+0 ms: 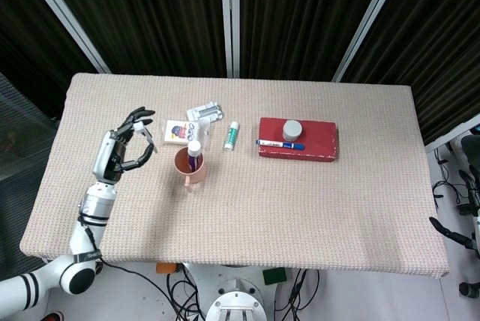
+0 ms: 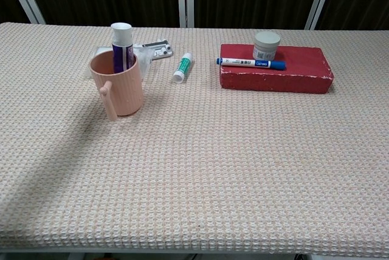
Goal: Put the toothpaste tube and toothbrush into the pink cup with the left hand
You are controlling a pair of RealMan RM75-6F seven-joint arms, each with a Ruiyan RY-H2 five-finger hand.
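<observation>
Over the woven table, my left hand pinches the toothbrush; a tilted descent could topple the pink cup.

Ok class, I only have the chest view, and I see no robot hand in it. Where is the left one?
Observer: In the head view the left robot hand hangs to the left of the pink cup, apart from it.
Operator: Is it holding anything?
Observer: It grips the toothbrush, whose head points toward the cup.
Operator: What's behind the cup?
Observer: A white picture card lies flat on the table there.
</observation>
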